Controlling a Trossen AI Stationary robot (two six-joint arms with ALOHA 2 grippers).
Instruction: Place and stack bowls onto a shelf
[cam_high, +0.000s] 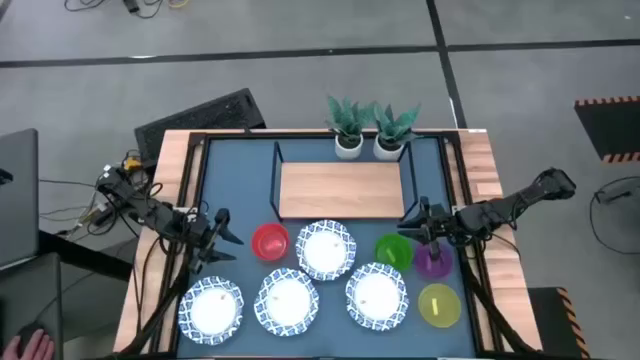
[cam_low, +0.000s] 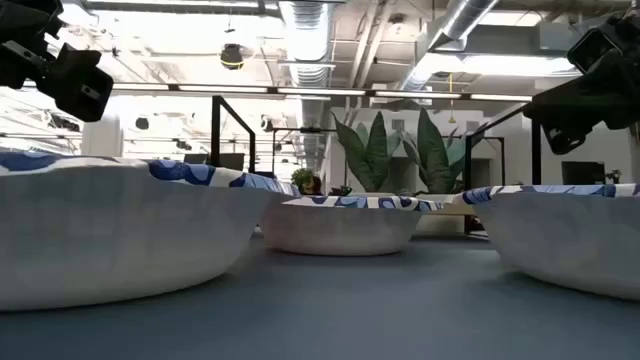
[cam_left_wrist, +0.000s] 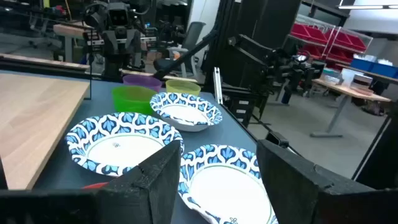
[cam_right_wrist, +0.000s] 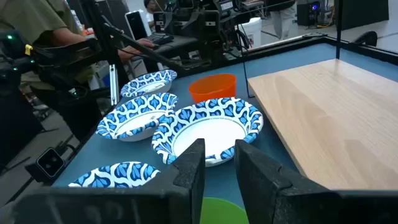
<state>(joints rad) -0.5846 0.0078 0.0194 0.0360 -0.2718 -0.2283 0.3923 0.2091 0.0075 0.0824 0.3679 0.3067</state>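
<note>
Four white bowls with blue patterned rims sit on the dark-blue tabletop: one (cam_high: 326, 249) just in front of the shelf and three (cam_high: 211, 307) (cam_high: 287, 301) (cam_high: 377, 295) in a near row. The red bowl (cam_high: 269, 241) stands left of the first; the green (cam_high: 394, 250), purple (cam_high: 433, 262) and yellow (cam_high: 439, 305) bowls stand on the right. The shelf's wood board (cam_high: 340, 190) is bare. My left gripper (cam_high: 222, 238) hovers open, left of the red bowl. My right gripper (cam_high: 410, 228) hovers open above the green bowl (cam_right_wrist: 217, 208).
Two small white plant pots (cam_high: 348, 144) (cam_high: 389, 146) stand just behind the shelf. The shelf's black wire frame (cam_high: 276, 180) rises at the board's ends. Black rails line the table's sides. A person's hand (cam_high: 30, 345) shows off the table at the near left.
</note>
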